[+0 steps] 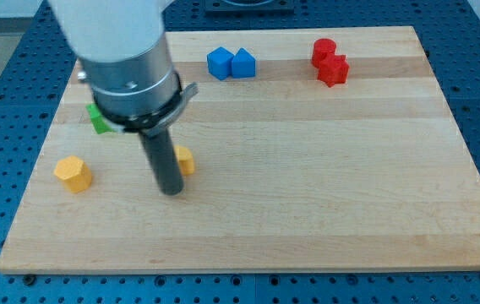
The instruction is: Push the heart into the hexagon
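Yellow block, half hidden behind the rod, touching or just beside its right side, slightly above my tip; shape not clear, possibly the heart. Yellow hexagon-like block well to the left of my tip, near the wooden board's left edge, apart from the other yellow block. Tip just a bare dark rod end: pinching nothing, resting on the board between the two yellow blocks, closer to the right one. Green block up-left of the tip, partly covered by the arm's housing. Two blue blocks touching, above and right of the tip. Two red blocks touching, far up-right.
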Robot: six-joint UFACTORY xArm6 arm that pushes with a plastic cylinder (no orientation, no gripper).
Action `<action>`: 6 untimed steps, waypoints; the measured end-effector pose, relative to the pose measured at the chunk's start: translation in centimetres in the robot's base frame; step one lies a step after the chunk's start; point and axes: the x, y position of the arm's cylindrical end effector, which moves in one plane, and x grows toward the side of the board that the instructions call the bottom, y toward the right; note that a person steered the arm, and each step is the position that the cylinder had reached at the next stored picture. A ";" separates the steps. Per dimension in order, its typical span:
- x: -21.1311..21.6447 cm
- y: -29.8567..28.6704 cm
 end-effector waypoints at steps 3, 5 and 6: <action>-2.6 -4.0; -2.3 -6.9; -2.4 -5.8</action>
